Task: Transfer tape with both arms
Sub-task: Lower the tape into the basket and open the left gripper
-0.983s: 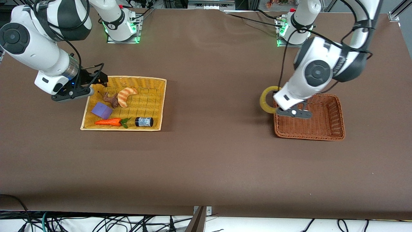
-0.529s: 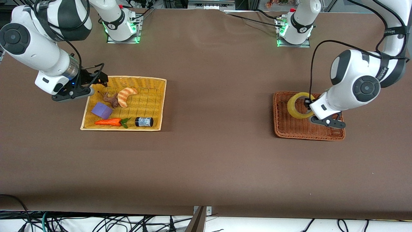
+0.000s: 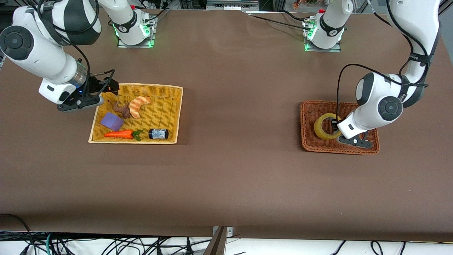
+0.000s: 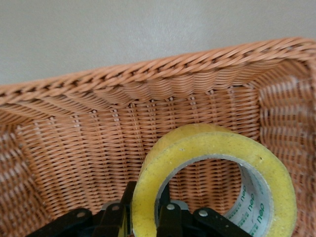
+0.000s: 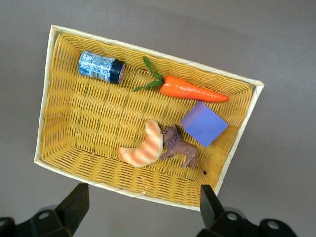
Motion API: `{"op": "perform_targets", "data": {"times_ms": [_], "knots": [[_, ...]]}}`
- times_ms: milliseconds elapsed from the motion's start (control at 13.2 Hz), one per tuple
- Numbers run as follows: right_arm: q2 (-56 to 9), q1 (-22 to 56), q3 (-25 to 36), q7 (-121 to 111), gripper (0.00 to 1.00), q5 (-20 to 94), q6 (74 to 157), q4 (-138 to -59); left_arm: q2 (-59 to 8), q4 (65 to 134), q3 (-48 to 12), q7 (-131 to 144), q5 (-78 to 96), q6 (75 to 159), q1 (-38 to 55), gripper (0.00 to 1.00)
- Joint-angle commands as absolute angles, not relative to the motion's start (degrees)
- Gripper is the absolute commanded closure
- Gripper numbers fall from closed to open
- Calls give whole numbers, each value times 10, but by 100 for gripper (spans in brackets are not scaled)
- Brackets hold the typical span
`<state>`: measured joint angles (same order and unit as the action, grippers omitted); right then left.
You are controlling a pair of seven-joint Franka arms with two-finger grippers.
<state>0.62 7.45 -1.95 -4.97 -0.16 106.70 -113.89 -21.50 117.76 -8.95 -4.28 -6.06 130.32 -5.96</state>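
The yellowish tape (image 3: 325, 126) is held roughly flat low inside the brown wicker basket (image 3: 357, 148) at the left arm's end of the table. My left gripper (image 3: 334, 126) is shut on the roll's wall, one finger inside the ring and one outside. In the left wrist view the tape (image 4: 212, 153) fills the foreground, pinched between the black fingers (image 4: 170, 217), with the brown basket wall (image 4: 148, 84) around it. My right gripper (image 3: 108, 88) is open and empty, held over the rim of the yellow basket (image 3: 177, 106); its fingers (image 5: 74, 202) frame that yellow basket (image 5: 74, 163) in the right wrist view.
The yellow basket holds a croissant (image 3: 138, 105), a brown toy lion (image 3: 122, 109), a purple block (image 3: 112, 121), a carrot (image 3: 120, 134) and a small dark blue-labelled cylinder (image 3: 158, 133). Bare brown tabletop (image 3: 240, 117) lies between the two baskets.
My left arm carried the tape from over the brown basket's rim across into the basket and lowered it. The right arm has not moved.
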Motion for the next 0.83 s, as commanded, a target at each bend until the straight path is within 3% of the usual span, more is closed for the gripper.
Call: {"op": "perform_targets", "data": {"times_ms": [0,227,302,453,529,756], "knots": [[23,76,-18,-58,0,-5,1075,-1155,-209,1201,-96,-53,-70,1334,-73,100],[23,76,-18,-57,0,-5,1076,-1155,-220,1210,-96,-54,-70,1358,-76,100],[23,76,-18,-56,0,-5,1077,-1154,-225,1207,-96,-56,-70,1360,-78,87],[23,76,-18,-54,0,-7,1080,-1153,-227,1201,-97,-56,-69,1356,-85,20],[23,76,-18,-53,0,-7,1081,-1152,-225,1194,-98,-55,-69,1351,-91,0],[23,76,-18,-50,0,-15,1090,-1150,-210,1136,-101,-54,-55,1251,-97,0]]}}
